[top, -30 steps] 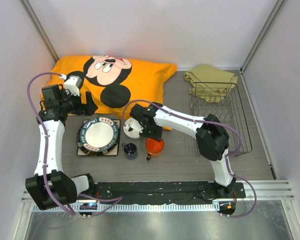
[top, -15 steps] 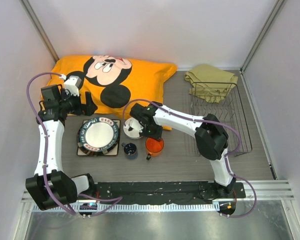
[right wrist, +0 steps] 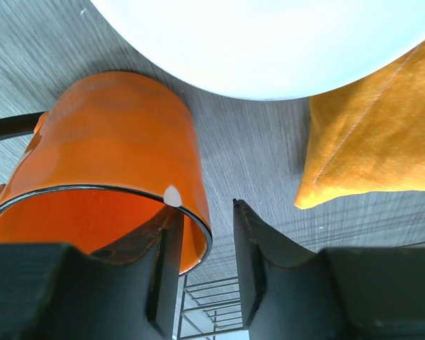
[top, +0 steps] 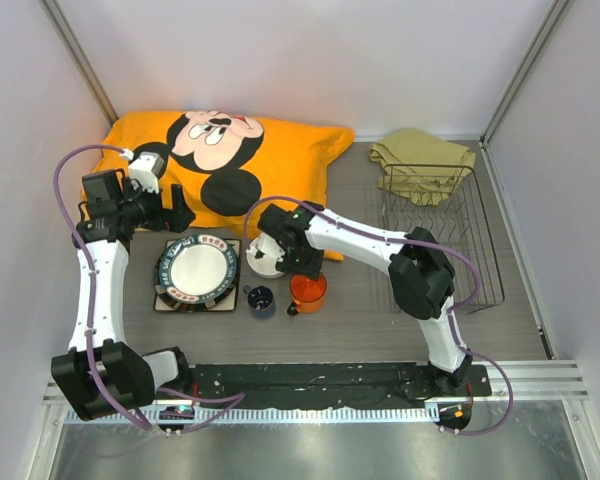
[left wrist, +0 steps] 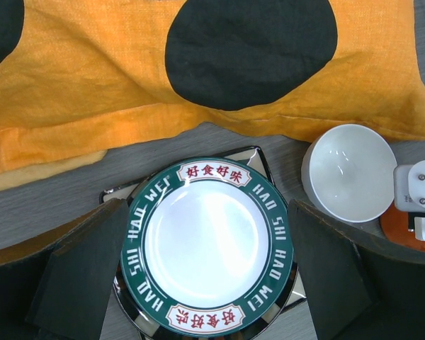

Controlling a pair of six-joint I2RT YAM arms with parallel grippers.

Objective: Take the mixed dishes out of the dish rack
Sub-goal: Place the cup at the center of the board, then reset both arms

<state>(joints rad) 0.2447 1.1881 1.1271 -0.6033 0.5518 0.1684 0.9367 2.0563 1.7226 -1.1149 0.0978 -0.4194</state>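
Found mug (top: 308,291) upright on tabletop (top: 360,320), handle toward near-left. Noted right tool (right wrist: 202,234) straddling mug wall at rim, one finger inside and one outside, partly parted, with a gap between outer finger and wall. No clamp on mug as seen, and nothing else held.

Judged step in hand: release of mug at its put-down spot.

Logged bowl (left wrist: 350,170) just behind and left of mug. Cup (top: 260,298) just left of mug. Plate (left wrist: 205,244) further left of mug, flat. Spotted left tool (left wrist: 205,280) above that plate, spread fully wide, holding nothing.

Placed rack (top: 492,262) well right of mug. Cloth (top: 420,165) well right of mug and further back, overlapping rack. Saw no dishes in rack from above, possibly with part hidden under cloth.

Next, probably: widen right tool a touch more. Then lift straight up to clear rim with inner finger, without dragging or tipping mug. Mind bowl close behind mug on the way out. After that, worth checking rack beneath cloth before calling unload done.
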